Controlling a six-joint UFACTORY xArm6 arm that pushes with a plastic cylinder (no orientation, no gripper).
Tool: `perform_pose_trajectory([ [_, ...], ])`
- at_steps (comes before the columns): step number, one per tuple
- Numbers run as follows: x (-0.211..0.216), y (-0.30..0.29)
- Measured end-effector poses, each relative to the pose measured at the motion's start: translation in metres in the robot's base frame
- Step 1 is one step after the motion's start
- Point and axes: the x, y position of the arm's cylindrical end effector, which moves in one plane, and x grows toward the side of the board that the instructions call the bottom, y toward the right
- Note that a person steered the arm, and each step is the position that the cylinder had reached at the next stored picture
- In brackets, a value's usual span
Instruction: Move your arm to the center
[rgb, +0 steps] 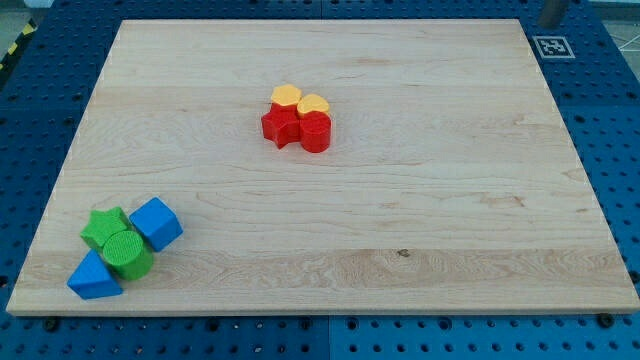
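My tip is showing at the upper right of this view, standing well up and to the right of the blocks. Only a grey stub (552, 12) of it is poking in at the upper right corner of the frame, just above a small black-and-white marker (551, 45). There are no fingers on this rig, just the rod, so there is nothing to report as wide, narrow or holding.

The wooden board (420, 200) is filling most of the frame. The spot I am aiming for, its centre, is lying bare, a little right of and below the upper cluster. That cluster is sitting just left of centre in the upper half: a yellow block (287, 96) and a yellow heart (314, 103) touching each other, with a red star (281, 127) and a red cylinder (315, 131) pressed against them from below. In the lower left corner a second cluster is bunched together: a green star (104, 226), a green cylinder (126, 252), a blue cube (155, 223) and a blue triangle (94, 277), all touching.

To do this step well, I judge that the tip should be coming in from the right side or the bottom of the frame, where the board is open, and stopping short of the red cylinder. Since the tip rides at one height, any path through the red and yellow group would be shoving those blocks along. The lower left group is well apart from the centre and poses little risk.
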Motion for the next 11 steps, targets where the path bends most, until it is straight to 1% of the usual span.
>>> perform_pose_trajectory([
  [1,0.002,0.0],
  [2,0.024,-0.002],
  [3,0.066,-0.015],
  [4,0.101,-0.042],
  [5,0.138,-0.08],
  [6,0.182,-0.115],
  [7,0.219,-0.163],
  [8,0.237,-0.214],
  [9,0.248,-0.243],
  [11,0.248,-0.301],
])
